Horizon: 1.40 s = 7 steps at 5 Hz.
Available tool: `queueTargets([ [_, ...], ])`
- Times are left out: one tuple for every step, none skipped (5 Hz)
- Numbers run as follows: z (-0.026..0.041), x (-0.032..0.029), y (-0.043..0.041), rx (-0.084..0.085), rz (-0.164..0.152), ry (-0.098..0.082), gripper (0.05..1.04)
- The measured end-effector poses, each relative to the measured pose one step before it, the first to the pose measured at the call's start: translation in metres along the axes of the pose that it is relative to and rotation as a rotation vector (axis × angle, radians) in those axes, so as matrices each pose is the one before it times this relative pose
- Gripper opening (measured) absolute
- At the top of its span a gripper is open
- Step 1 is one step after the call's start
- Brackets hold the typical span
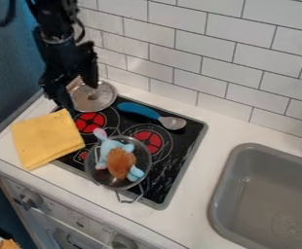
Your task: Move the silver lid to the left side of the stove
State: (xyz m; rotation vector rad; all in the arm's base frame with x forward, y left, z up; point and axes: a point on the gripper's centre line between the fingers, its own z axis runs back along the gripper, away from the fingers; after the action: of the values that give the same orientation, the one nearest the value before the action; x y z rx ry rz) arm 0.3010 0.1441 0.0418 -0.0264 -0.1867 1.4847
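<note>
The black gripper (80, 96) hangs at the upper left, over the back left corner of the stove (181, 158). Its fingers stand apart, one at the left edge of the silver lid (102, 101) and the other over the lid's back part. The round lid lies at the stove's back left corner, near the tiled wall, with its small knob visible between and just right of the fingers. Part of its left and back side is hidden by the gripper.
A yellow cloth (46, 138) covers the stove's left edge. A silver pot (100, 172) with a blue and brown plush toy (120, 162) stands at the stove's front. Behind it lies a blue-handled spoon (139, 111). A grey sink (245, 160) is at the right.
</note>
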Motion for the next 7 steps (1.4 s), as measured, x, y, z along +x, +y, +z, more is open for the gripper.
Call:
queueTargets([
  [-0.02573, 0.02370, -0.01590, 0.0252, 0.0128, -0.0612, 0.999],
  [-0.02053, 0.00623, -0.01684, 0.0110, -0.0076, 0.0130, 0.999],
  [-0.01336, 0.00545, -0.01254, 0.0009, -0.0167, -0.0473, 0.999],
  [-0.01089, -0.00477, -0.01464, 0.0135, -0.0303, -0.0233, 0.999],
  [-0.01468, 0.00378, -0.00749, 0.0314, -0.0049, -0.0375, 0.999],
  [-0.01325, 0.00275, -0.01013, 0.0148, 0.0056, 0.0004, 0.999],
  [-0.00352, 0.00258, -0.00631, -0.0013, 0.0085, 0.0035, 0.958],
])
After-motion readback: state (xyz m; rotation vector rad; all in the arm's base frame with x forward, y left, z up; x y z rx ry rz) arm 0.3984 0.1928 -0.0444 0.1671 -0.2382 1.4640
